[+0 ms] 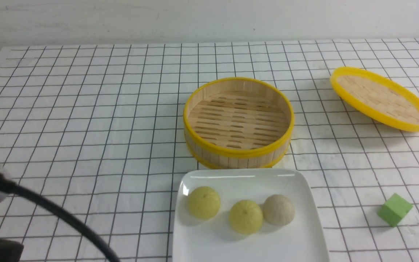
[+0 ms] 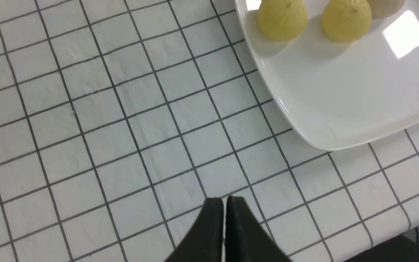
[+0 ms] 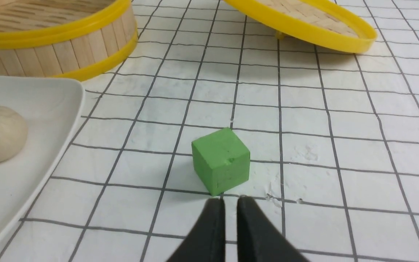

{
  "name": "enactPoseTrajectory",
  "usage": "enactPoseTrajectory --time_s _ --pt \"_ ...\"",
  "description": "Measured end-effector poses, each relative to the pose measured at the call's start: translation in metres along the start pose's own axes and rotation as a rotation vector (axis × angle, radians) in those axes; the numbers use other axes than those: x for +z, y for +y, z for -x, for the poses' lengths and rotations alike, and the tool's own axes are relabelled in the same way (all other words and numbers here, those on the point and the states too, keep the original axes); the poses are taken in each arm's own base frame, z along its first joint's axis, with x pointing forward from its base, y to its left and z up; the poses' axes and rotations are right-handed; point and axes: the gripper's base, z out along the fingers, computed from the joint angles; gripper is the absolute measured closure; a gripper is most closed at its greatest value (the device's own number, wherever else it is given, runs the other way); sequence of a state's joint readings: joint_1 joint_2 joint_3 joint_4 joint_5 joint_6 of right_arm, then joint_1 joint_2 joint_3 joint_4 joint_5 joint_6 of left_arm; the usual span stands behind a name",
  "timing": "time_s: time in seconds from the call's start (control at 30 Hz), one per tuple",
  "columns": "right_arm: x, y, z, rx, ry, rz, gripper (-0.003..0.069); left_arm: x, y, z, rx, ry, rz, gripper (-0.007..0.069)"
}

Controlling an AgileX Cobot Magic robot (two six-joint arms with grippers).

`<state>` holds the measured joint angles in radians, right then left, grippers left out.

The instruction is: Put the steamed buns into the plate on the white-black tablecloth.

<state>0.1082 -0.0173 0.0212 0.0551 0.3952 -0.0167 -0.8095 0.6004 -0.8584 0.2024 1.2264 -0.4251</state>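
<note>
You see three small round steamed buns (image 1: 246,215) resting on the glossy white square plate (image 1: 209,243). Your left gripper (image 2: 225,199) is pressed together over bare checked cloth (image 1: 86,120); your right gripper (image 3: 230,199) stands slightly parted, empty.

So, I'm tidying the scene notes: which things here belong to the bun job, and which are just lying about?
Job:
- steamed buns
- plate
- white-black tablecloth

Lying about:
- bamboo steamer, empty
- woven lid
- green cube

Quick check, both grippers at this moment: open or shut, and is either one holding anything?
Left gripper: shut, holding nothing, over bare tablecloth.
Right gripper: slightly parted, holding nothing, green cube just ahead.
</note>
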Motion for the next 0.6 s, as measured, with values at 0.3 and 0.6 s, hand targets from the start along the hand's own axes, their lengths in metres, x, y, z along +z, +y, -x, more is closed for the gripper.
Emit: enactPoseTrajectory --time_s 0.3,0.6 --pt "0.0 0.0 0.0 0.0 0.0 0.0 0.057 0.033 0.003 -0.037 -0.036 -0.292 -0.146 0.0592" --pt "0.0 0.0 0.0 0.003 0.0 -0.001 0.0563 0.06 -0.014 -0.038 0.012 -0.718 -0.381 0.0591"
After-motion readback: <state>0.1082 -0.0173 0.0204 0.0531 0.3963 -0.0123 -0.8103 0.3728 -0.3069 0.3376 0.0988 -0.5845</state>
